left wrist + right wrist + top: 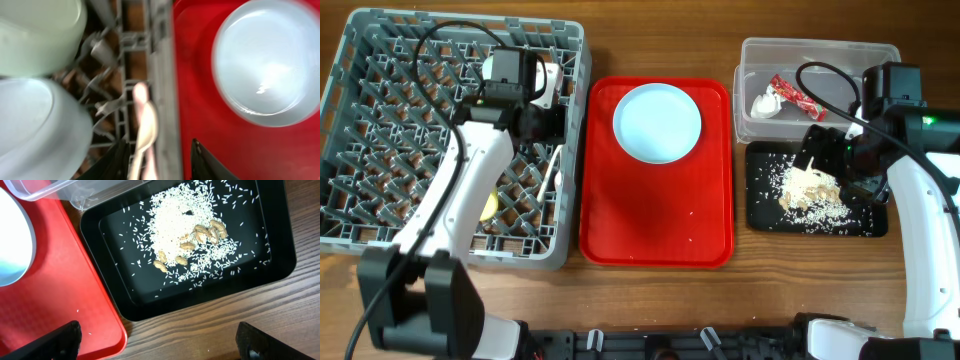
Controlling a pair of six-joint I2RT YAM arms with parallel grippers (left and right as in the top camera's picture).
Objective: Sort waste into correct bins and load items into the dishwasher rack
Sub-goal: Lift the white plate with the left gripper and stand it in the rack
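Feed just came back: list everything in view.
grey plastic dishwasher rack: one, grey, left.
pale green bowl: one, green, in rack.
pale blue bowl: one, blue, in rack.
white plastic spoon: one, white, in rack.
small yellow cup: one, yellow, in rack, half hidden.
red tray: one, red, centre.
pale blue round plate: one, blue, on red tray.
clear plastic tub: one, clear, far right.
red printed wrapper: one, red, in tub.
crumpled white napkin: one, white, in tub.
shallow black tray: one, black, near right.
rice-like scraps: heap, whitish, in black tray.
peanuts: several, tan, among scraps.
left gripper: open, over rack.
right gripper: open, over black tray.
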